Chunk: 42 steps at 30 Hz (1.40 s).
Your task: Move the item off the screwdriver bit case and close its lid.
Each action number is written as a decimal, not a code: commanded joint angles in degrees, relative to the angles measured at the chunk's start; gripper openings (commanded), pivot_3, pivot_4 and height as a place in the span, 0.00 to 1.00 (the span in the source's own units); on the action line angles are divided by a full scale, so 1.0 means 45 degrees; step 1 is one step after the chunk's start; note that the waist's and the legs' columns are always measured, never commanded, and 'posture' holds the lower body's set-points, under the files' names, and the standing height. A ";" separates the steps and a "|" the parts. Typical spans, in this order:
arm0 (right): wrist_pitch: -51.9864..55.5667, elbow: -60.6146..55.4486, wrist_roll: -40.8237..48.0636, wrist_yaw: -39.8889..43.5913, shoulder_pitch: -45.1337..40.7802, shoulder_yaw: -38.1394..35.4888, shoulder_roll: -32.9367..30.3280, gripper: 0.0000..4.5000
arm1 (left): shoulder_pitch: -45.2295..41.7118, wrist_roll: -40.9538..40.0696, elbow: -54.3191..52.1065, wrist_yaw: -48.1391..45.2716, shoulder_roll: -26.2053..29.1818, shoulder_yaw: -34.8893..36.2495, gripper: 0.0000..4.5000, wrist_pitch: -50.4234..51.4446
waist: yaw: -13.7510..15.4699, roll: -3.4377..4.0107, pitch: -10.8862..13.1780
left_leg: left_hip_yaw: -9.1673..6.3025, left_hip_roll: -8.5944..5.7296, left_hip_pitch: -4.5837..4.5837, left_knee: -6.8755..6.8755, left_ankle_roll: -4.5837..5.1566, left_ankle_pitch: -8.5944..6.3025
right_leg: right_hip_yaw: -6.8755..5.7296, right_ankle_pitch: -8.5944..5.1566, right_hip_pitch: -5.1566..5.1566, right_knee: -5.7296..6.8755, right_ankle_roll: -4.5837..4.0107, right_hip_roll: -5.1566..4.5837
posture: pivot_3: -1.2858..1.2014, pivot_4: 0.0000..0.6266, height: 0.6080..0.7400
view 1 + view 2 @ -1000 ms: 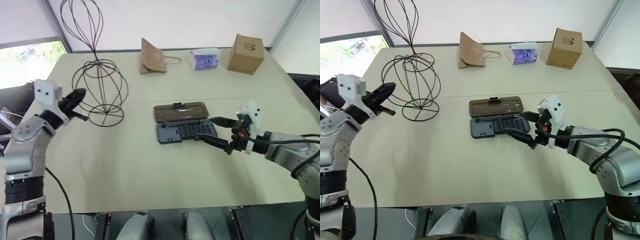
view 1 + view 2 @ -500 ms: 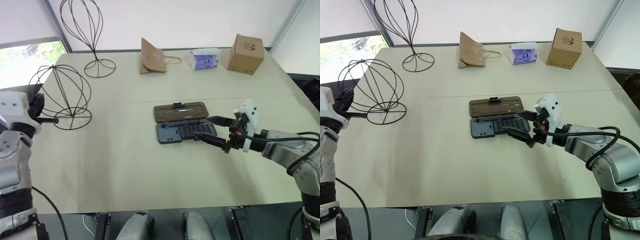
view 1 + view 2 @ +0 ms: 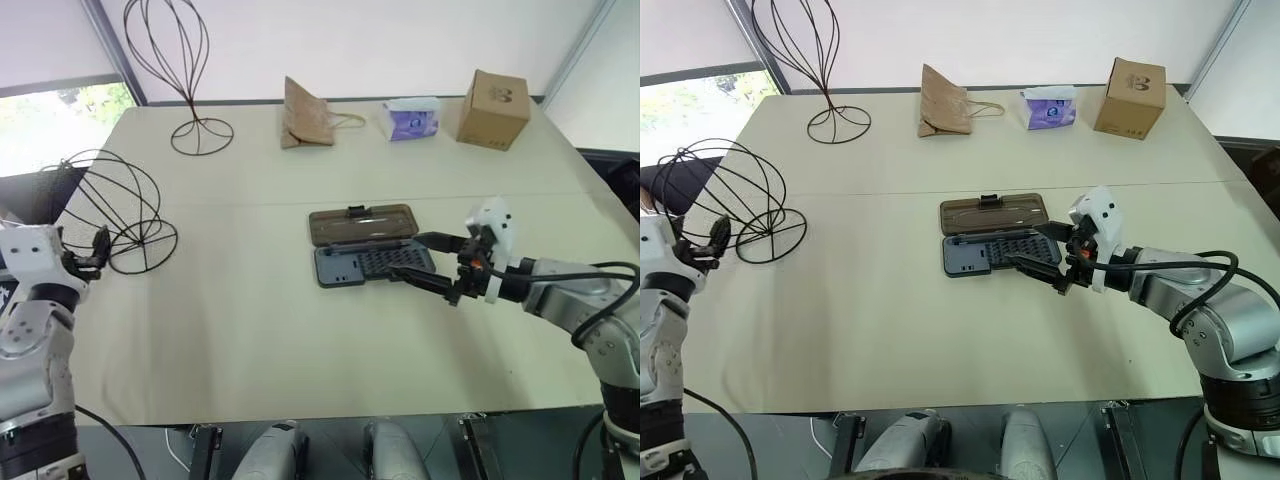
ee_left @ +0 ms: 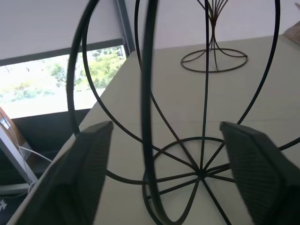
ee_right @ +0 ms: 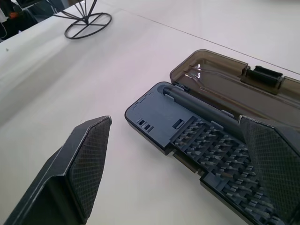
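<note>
Hard to make out in the head views: fingers of the left end effector (image 3: 716,236), small and dark against the wires at the table's left edge. Clear in the left wrist view: both fingers (image 4: 89,173) spread wide, released, with the wire sphere frame (image 3: 108,212) between them and just ahead, one wire close to the lens and blurred; contact with the wires impossible to confirm. Sphere frame tipped over on the table (image 3: 250,330) near the left edge, well apart from the screwdriver bit case (image 3: 368,264).

Right end effector (image 3: 425,262) spread wide, gripping nothing, one finger over the case's right end, the other just in front of it; touching or not cannot be told. Case cut off on one side in the right wrist view. Case lying open mid-table, grey tray toward the robot, brownish lid (image 3: 361,225) flat behind it, latch tab at the far edge. Taller teardrop wire stand (image 3: 178,70) upright at the far left corner, top cut off by the frame.
</note>
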 commanded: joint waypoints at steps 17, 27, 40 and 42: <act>-0.0661 0.1506 -0.0782 0.1184 -0.1078 0.0535 0.0071 1.00 | 0.5054 -0.4936 -0.4684 -0.2441 0.0620 0.3532 1.00 0.3583 | -0.0006 0.0002 0.0002 | 0.0005 0.0005 0.0003 -0.0014 0.0003 -0.0002 | 0.0005 -0.0001 -0.0002 -0.0012 -0.0002 0.0002 | 0.52 0.24 1.00; 0.0562 0.1659 -0.0450 0.0848 -0.1523 -0.0255 -0.0573 1.00 | 0.1947 -0.9172 -0.4311 -0.4125 0.4400 0.2123 1.00 0.6658 | 0.0429 0.0026 0.0013 | -0.0020 0.0013 0.0018 0.0001 0.0000 -0.0002 | -0.0012 0.0013 0.0026 -0.0092 -0.0031 0.0012 | 0.52 0.24 1.00; -0.0139 0.0835 -0.1898 -0.1305 -0.1053 -0.0696 -0.0315 1.00 | -0.8285 -0.2897 0.3037 -0.8217 0.1849 -0.7074 1.00 0.3429 | -0.0304 0.0019 0.0018 | 0.0031 0.0012 -0.0017 -0.0035 0.0003 -0.0003 | -0.0054 0.0028 -0.0020 -0.0054 -0.0034 -0.0002 | 0.52 0.24 1.00; -0.0435 0.1255 -0.2580 -0.1612 -0.1226 -0.0331 -0.0291 1.00 | -0.8817 -0.2222 0.3993 -0.9730 0.1677 -0.8012 1.00 0.3050 | -0.0325 0.0019 0.0019 | 0.0031 0.0011 -0.0020 -0.0016 0.0003 -0.0002 | -0.0057 0.0028 -0.0019 -0.0051 -0.0034 -0.0001 | 0.52 0.24 1.00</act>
